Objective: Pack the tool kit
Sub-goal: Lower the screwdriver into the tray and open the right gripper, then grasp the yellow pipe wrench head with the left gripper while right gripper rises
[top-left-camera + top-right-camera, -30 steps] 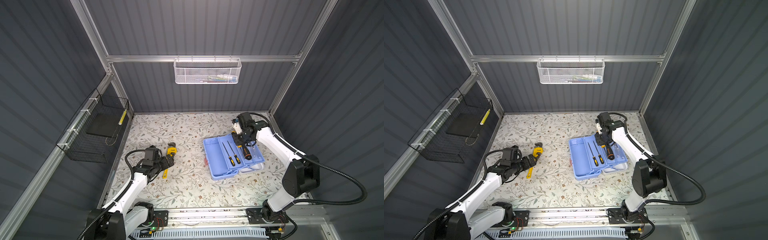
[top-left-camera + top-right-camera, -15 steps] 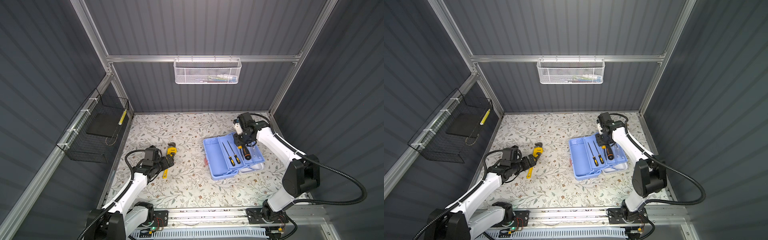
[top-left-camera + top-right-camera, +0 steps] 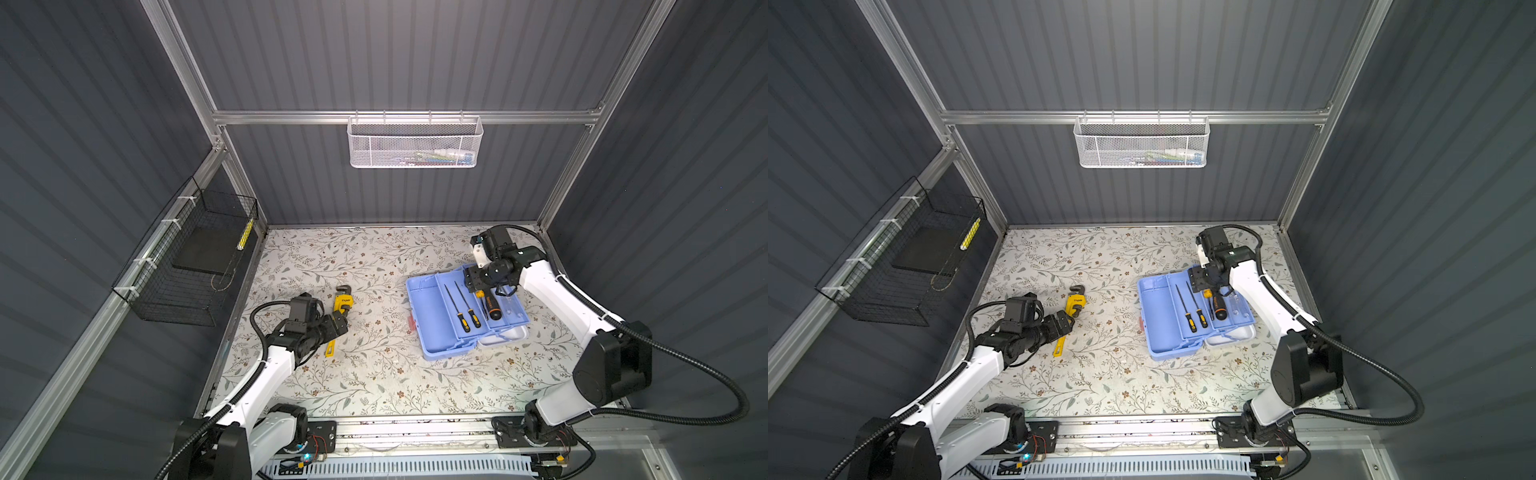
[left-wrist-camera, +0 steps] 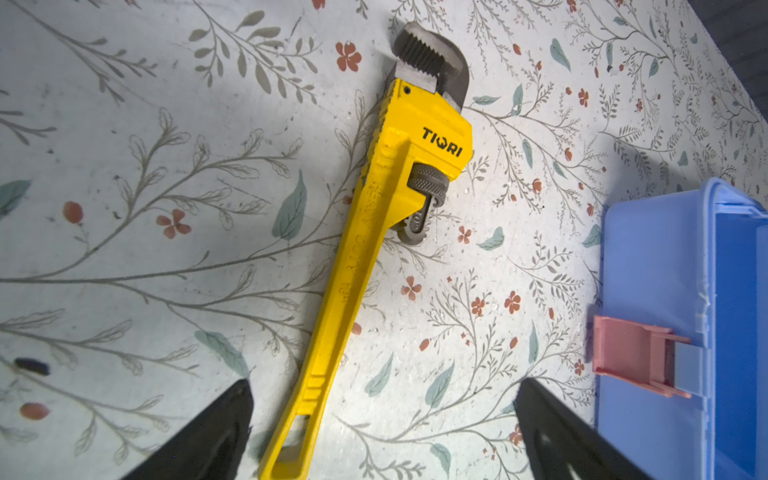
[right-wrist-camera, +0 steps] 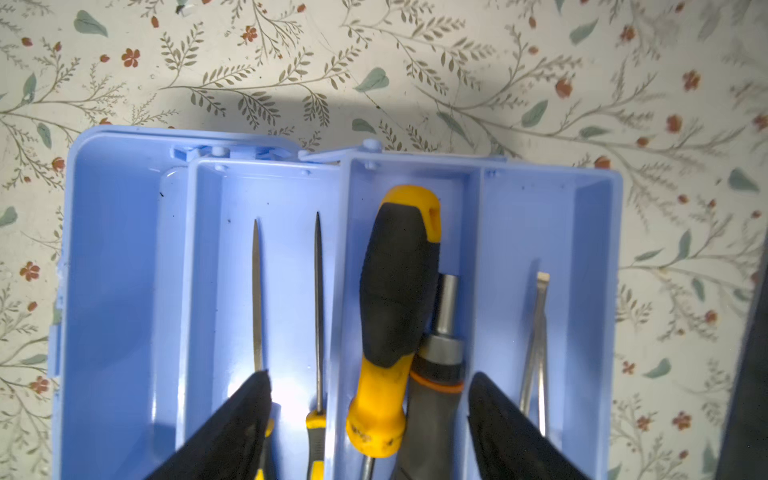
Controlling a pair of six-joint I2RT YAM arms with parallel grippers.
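Wrench pickup in hand; screwdrivers already lie in the tray.

Nearest, the left gripper hangs wide open over the handle of the yellow pipe wrench, which lies on the table beside the tool kit. Farther back, the right gripper stands open above the black-and-yellow screwdriver. The next move probably calls for lowering, clamping the handle and carrying the wrench to the kit.

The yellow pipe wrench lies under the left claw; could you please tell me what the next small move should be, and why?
Probably lower the left claw and close it on the yellow pipe wrench. Its fingers stand open on either side of the handle, and the wrench lies flat on the table, outside the tool kit, whose blue base shows a bare compartment.
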